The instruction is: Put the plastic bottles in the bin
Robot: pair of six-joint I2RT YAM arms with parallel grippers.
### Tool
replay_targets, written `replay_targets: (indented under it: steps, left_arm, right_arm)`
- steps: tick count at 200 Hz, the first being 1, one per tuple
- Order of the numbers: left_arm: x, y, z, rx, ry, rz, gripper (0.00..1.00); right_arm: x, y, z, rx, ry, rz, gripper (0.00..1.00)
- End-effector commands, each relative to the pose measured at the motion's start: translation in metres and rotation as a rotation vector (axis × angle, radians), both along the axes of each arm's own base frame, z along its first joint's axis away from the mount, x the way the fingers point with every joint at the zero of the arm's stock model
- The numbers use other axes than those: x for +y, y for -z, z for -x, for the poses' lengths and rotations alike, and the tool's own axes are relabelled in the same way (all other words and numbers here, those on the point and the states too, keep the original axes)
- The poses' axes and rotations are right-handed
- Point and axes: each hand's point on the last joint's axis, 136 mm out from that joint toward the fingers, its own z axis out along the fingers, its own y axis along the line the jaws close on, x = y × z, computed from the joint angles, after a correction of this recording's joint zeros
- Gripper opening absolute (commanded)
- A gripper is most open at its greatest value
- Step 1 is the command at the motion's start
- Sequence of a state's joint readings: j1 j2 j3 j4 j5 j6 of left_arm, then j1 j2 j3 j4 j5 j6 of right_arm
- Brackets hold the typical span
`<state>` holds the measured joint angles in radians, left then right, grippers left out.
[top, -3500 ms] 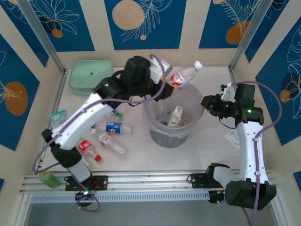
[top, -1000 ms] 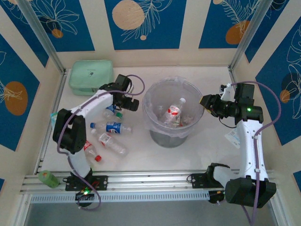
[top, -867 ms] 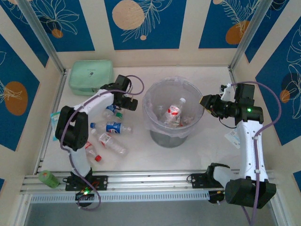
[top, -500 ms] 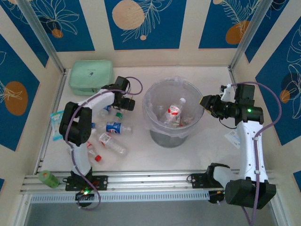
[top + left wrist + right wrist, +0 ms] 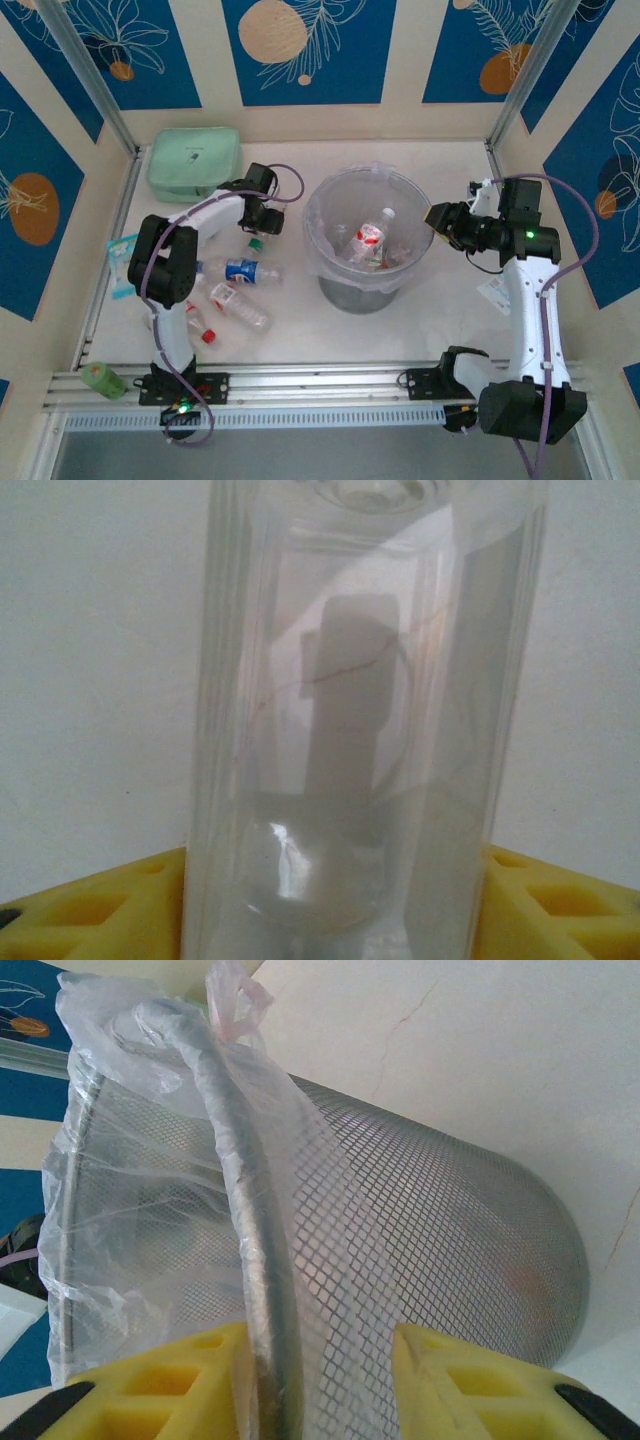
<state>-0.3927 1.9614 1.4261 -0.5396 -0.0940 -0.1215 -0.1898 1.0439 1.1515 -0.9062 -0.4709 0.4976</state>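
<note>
Several small clear plastic bottles (image 5: 240, 270) lie at nine o'clock of the round translucent grey bin (image 5: 308, 235). The left gripper (image 5: 258, 221) straddles one; I cannot tell whether it is clamped. The right gripper (image 5: 437, 219), jaws parted, brackets the rim. Next: clamp, lift, swing over.

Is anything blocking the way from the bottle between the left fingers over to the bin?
Nothing visible does. The clear bottle sits between the left gripper's fingers, and only bare table lies between it and the bin; it just has to clear the bin's rim.
</note>
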Motion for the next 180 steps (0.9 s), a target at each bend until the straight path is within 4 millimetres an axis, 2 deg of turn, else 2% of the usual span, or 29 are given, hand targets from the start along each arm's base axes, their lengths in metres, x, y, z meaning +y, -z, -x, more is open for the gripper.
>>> replay_targets:
  steps: [1, 16, 35, 52, 80, 126, 155, 180]
  left_arm:
    - [-0.004, -0.019, -0.007, -0.031, 0.004, 0.029, 0.62]
    - [-0.002, -0.035, -0.008, -0.060, 0.002, 0.030, 0.62]
    - [0.000, -0.066, -0.009, -0.115, 0.003, 0.038, 0.61]
    - [0.002, -0.102, -0.008, -0.174, 0.001, 0.055, 0.60]
    - [0.006, -0.171, 0.000, -0.302, -0.002, 0.105, 0.54]
    - [0.016, -0.281, 0.038, -0.518, -0.009, 0.227, 0.44]
    - [-0.003, -0.341, 0.074, -0.625, 0.059, 0.405, 0.36]
    - [-0.033, -0.379, 0.098, -0.691, 0.152, 0.466, 0.30]
  right_arm:
    - [0.003, -0.007, 0.004, -0.015, -0.014, -0.001, 0.41]
    - [0.003, -0.007, 0.004, -0.015, -0.013, -0.002, 0.41]
    - [0.004, -0.011, 0.002, -0.021, -0.016, -0.013, 0.41]
    - [0.005, -0.014, 0.001, -0.029, -0.017, -0.019, 0.41]
    - [0.006, -0.021, 0.001, -0.048, -0.023, -0.030, 0.42]
    - [0.007, -0.026, 0.000, -0.054, -0.023, -0.030, 0.66]
    - [0.003, -0.025, 0.000, -0.045, -0.011, -0.009, 0.77]
    - [0.001, -0.022, 0.000, -0.038, 0.000, -0.001, 0.81]
